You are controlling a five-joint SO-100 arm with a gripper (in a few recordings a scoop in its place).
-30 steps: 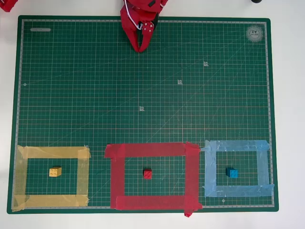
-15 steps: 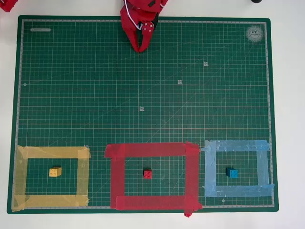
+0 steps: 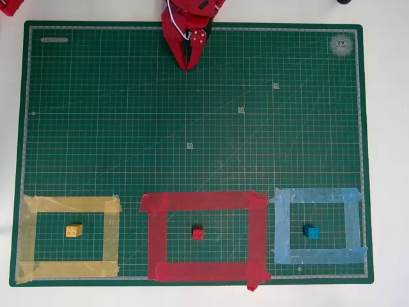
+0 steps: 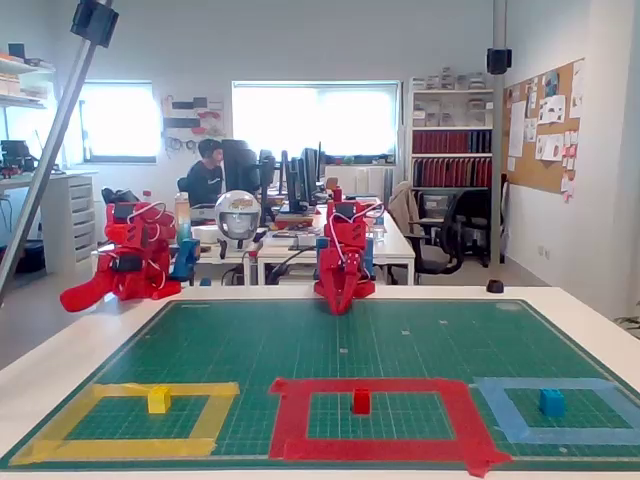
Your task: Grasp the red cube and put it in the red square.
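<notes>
A white table (image 3: 386, 153) carries a green cutting mat (image 3: 192, 102) that takes up most of the overhead view. Along the mat's lower edge lie three tape outlines. The red square (image 3: 204, 200), the biggest, sits at lower centre; in the fixed view (image 4: 375, 386) it lies at the front middle of the mat. The yellow outline (image 3: 70, 204) is at lower left and the blue outline (image 3: 317, 196) at lower right, its left strip a narrow gap away from the red square's right strip. The red arm (image 3: 188, 19) comes in from the top centre of the overhead view and stands folded at the far edge of the mat in the fixed view (image 4: 343, 250). Its gripper (image 3: 187, 64) points down toward the mat near the top edge, well apart from every cube, its fingers pressed together to a point and holding nothing. The red cube (image 3: 198, 233) rests on the mat inside the red square, near its middle, clear of the tape on all sides; the fixed view shows it (image 4: 361, 401) the same way. The yellow cube (image 3: 74, 230) sits inside the yellow outline, and the blue cube (image 3: 311, 232) inside the blue outline.
</notes>
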